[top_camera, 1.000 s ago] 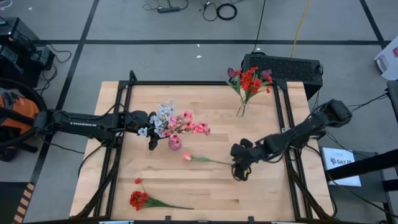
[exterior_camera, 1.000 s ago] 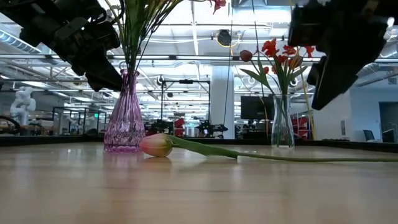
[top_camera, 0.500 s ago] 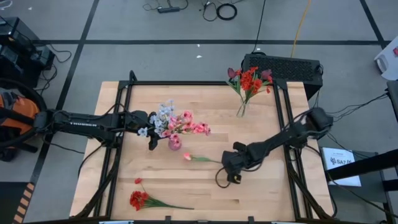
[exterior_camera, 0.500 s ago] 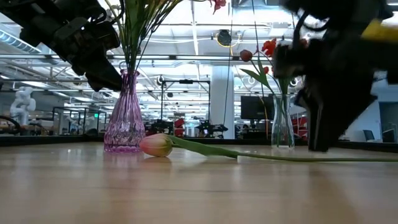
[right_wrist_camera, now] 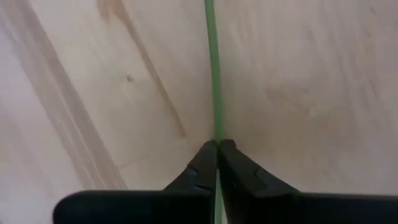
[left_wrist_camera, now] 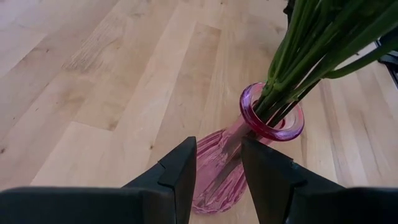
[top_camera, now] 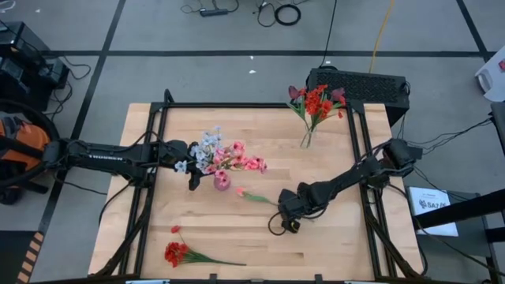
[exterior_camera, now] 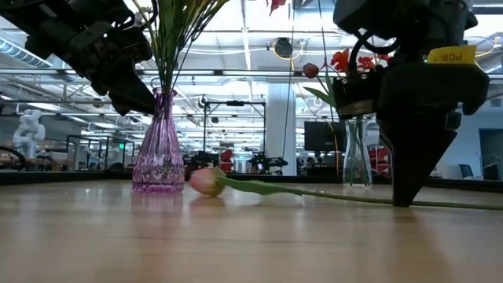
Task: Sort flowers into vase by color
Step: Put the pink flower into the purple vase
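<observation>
Wooden counter (top_camera: 237, 237) with two vases and loose flowers; the right end effector (right_wrist_camera: 217, 155) pinches a stem.

Down at the counter's middle, the right end effector's fingers are nearly closed on the thin green stalk of a pink bud (exterior_camera: 207, 181), which lies just beside the pink vase (exterior_camera: 159, 145). That vase carries pink and pale blue-white flowers (top_camera: 225, 154). The left end effector (left_wrist_camera: 217, 168) sits at the pink vase, fingers narrowly parted with the vase's body showing between them. A clear vase (exterior_camera: 357, 153) near the far edge bears red flowers (top_camera: 317, 101). A red spray (top_camera: 180, 252) lies near the front left edge.
</observation>
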`<act>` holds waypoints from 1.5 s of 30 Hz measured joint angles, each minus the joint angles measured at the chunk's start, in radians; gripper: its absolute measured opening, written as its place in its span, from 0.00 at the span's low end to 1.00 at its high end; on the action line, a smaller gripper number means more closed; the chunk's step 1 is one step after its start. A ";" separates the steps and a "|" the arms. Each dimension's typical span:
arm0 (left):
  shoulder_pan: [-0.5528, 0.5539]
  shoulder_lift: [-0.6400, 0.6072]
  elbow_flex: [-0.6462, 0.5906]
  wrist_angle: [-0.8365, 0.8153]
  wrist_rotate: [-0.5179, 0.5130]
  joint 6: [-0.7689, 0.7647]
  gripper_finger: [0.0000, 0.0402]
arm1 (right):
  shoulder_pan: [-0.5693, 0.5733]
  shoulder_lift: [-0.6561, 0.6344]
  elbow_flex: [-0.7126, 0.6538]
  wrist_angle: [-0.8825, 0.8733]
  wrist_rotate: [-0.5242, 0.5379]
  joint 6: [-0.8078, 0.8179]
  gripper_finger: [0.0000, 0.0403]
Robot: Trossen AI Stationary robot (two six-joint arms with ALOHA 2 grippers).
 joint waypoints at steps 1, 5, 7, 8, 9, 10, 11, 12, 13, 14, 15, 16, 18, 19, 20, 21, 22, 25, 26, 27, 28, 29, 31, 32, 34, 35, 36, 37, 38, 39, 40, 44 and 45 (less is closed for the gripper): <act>0.000 0.000 0.000 0.000 0.000 0.000 0.33 | 0.009 -0.015 -0.002 -0.002 0.008 0.037 0.01; 0.000 0.000 0.000 -0.001 0.000 0.000 0.33 | 0.083 -0.119 -0.004 -0.006 0.012 0.229 0.00; 0.000 0.000 0.000 0.000 0.002 -0.001 0.33 | 0.133 -0.168 -0.001 0.000 0.026 0.346 0.00; 0.000 0.000 0.000 0.000 0.003 -0.001 0.33 | 0.160 -0.184 -0.001 -0.001 0.045 0.419 0.00; 0.000 0.000 0.000 0.000 0.004 0.000 0.33 | 0.193 -0.197 -0.004 0.005 0.086 0.495 0.00; 0.000 0.000 0.000 0.000 0.005 0.000 0.33 | 0.234 -0.211 -0.005 0.017 0.134 0.574 0.00; 0.000 0.000 0.000 0.000 0.006 0.000 0.33 | 0.273 -0.226 -0.005 0.039 0.192 0.651 0.00; 0.000 0.000 0.000 0.000 0.006 0.000 0.33 | 0.312 -0.237 -0.002 0.058 0.266 0.731 0.00; 0.000 0.000 0.000 0.000 0.007 0.000 0.33 | 0.350 -0.243 0.000 0.071 0.343 0.808 0.00; 0.000 0.000 0.000 0.000 0.007 0.000 0.33 | 0.387 -0.243 0.000 0.076 0.433 0.889 0.00; 0.000 0.000 0.000 0.000 0.007 0.000 0.33 | 0.420 -0.237 0.000 0.074 0.517 0.971 0.00; 0.000 0.000 0.000 0.000 0.007 0.000 0.33 | 0.448 -0.227 0.000 0.069 0.594 1.045 0.00; 0.000 0.000 0.000 0.000 0.007 -0.001 0.33 | 0.490 -0.197 0.011 0.045 0.724 1.155 0.00; 0.000 0.000 0.000 0.000 0.007 -0.001 0.33 | 0.505 -0.179 0.026 0.030 0.780 1.190 0.00; 0.000 0.000 0.000 0.000 0.007 0.000 0.33 | 0.515 -0.158 0.044 0.011 0.831 1.216 0.00; 0.000 0.000 0.000 0.000 0.008 0.000 0.33 | 0.519 -0.137 0.061 -0.007 0.888 1.230 0.00; 0.000 0.000 0.000 0.000 0.008 0.000 0.33 | 0.518 -0.115 0.080 -0.026 0.955 1.232 0.00; 0.000 0.000 0.000 0.000 0.008 0.000 0.33 | 0.492 -0.045 0.149 -0.038 1.264 1.171 0.00; 0.000 0.000 0.000 0.000 0.008 0.000 0.33 | 0.476 -0.023 0.178 -0.035 1.375 1.122 0.00; 0.000 0.000 0.000 0.000 0.008 0.000 0.33 | 0.459 -0.004 0.211 -0.030 1.473 1.059 0.00; 0.000 0.000 0.000 0.000 0.008 0.000 0.33 | 0.436 0.013 0.248 -0.019 1.535 0.972 0.00; 0.000 0.000 0.000 0.000 0.008 0.000 0.33 | 0.409 0.032 0.297 -0.005 1.547 0.868 0.00; 0.000 0.000 0.000 0.000 0.008 0.000 0.33 | 0.350 0.061 0.386 0.036 1.526 0.614 0.00; 0.000 0.000 0.000 0.000 0.008 0.000 0.33 | 0.316 0.082 0.434 0.082 1.520 0.475 0.00; 0.000 0.000 0.000 0.000 0.008 0.000 0.33 | 0.259 0.127 0.531 0.217 1.514 0.201 0.00; 0.000 0.000 0.000 0.000 0.008 0.000 0.33 | 0.234 0.148 0.571 0.269 1.496 0.065 0.00; 0.000 0.000 0.000 0.000 0.008 0.000 0.33 | 0.210 0.171 0.619 0.326 1.452 -0.069 0.00; 0.000 0.000 0.000 0.000 0.008 0.000 0.33 | 0.189 0.192 0.660 0.376 1.381 -0.194 0.00; 0.000 0.000 0.000 0.000 0.008 0.000 0.33 | 0.172 0.207 0.692 0.412 1.306 -0.298 0.00; -0.001 0.000 0.000 0.001 0.010 0.000 0.33 | 0.155 0.225 0.723 0.470 1.227 -0.399 0.00; -0.001 0.000 0.000 0.001 0.013 0.000 0.33 | 0.140 0.242 0.745 0.543 1.149 -0.486 0.00; -0.001 0.000 0.000 0.001 0.015 0.000 0.33 | 0.093 0.321 0.770 0.897 0.961 -0.810 0.00; -0.001 0.000 0.000 0.001 0.015 0.000 0.33 | 0.083 0.345 0.770 0.991 0.929 -0.887 0.00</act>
